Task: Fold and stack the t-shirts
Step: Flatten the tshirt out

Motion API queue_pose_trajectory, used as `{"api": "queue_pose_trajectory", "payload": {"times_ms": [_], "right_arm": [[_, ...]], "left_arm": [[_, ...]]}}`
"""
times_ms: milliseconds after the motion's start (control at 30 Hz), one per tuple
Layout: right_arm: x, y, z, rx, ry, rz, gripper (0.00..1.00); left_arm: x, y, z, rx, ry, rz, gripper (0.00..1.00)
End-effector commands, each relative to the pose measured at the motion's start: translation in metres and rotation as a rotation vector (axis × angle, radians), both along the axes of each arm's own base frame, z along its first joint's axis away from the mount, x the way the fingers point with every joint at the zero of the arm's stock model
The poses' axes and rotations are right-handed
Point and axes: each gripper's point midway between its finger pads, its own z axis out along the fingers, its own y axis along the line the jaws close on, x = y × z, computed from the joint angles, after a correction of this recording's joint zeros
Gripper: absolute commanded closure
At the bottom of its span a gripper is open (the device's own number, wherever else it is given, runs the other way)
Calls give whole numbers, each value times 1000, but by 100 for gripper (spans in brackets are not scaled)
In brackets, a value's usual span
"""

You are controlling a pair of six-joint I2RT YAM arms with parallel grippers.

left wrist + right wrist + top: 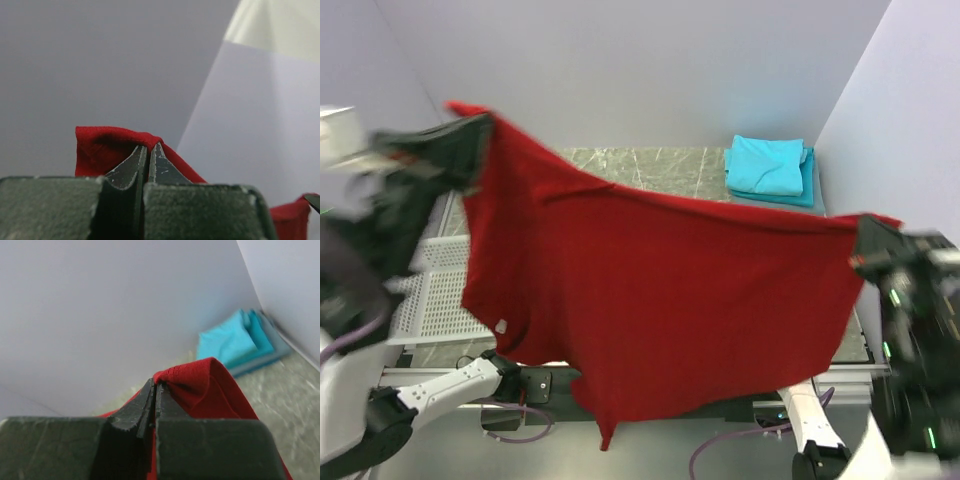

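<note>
The deep red t-shirt [650, 290] hangs spread in the air between both arms, above the table, with its white neck label low at the left. My left gripper [480, 128] is shut on its upper left corner, which shows as a red fold [107, 145] at the closed fingertips. My right gripper [865, 228] is shut on the far right corner [200, 382]. A folded turquoise t-shirt [770, 165] lies on a folded grey-blue one [810, 190] at the table's back right; the stack also shows in the right wrist view [235, 342].
A white lattice basket [435, 290] stands at the left, partly hidden by the red shirt. The marbled table top [650, 165] shows behind the shirt. Grey walls close in the back and both sides.
</note>
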Motion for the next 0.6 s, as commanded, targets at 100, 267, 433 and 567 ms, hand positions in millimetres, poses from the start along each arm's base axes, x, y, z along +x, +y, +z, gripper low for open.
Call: {"api": "queue_pose_trajectory", "payload": {"times_ms": [100, 267, 433, 567], "right_arm": [[130, -31, -87, -10, 244, -57, 100], [218, -41, -213, 12, 482, -31, 100], [277, -50, -311, 27, 692, -22, 100], [320, -55, -379, 32, 865, 10, 100]], "left_arm": [[174, -42, -126, 131, 278, 291, 100], [284, -73, -252, 232, 461, 168, 100], [353, -107, -362, 293, 598, -53, 100], [402, -123, -457, 286, 767, -193, 100]]}}
